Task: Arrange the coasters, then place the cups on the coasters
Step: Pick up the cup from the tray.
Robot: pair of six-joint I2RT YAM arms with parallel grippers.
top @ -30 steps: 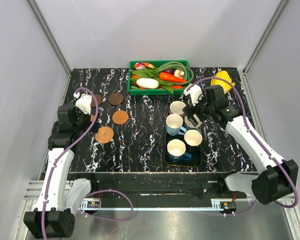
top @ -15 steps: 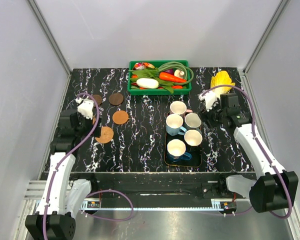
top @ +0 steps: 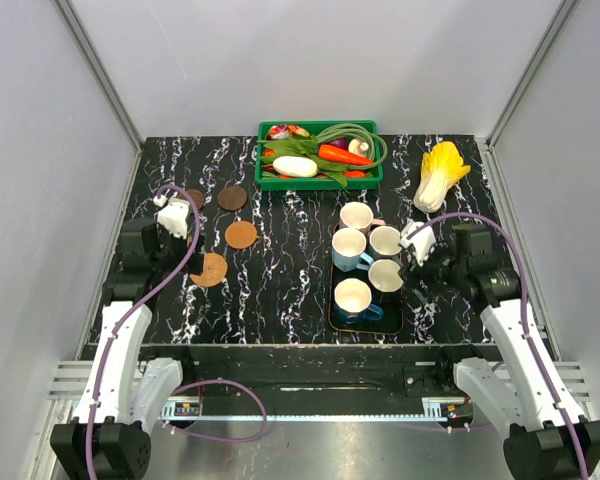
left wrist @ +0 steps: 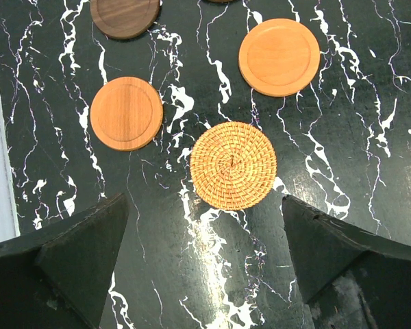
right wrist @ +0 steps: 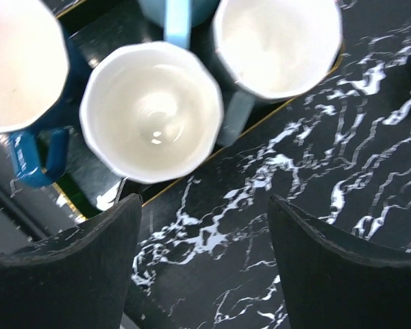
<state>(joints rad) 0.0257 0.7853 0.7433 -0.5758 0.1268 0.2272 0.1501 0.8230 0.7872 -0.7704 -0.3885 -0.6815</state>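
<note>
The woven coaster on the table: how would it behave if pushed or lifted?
The woven coaster lies flat, so it should slide, not roll or tip. Its coiled weave looks light, perhaps slightly bendy, and rougher than the smooth wooden coaster beside it. So thin, it probably offers the left fingers little edge to pinch.

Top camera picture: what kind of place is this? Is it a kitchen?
Likely a robot test booth, not a kitchen: left arm and right arm bolted by a black marbled table, bare grey walls around, vegetables in a green tray.
</note>
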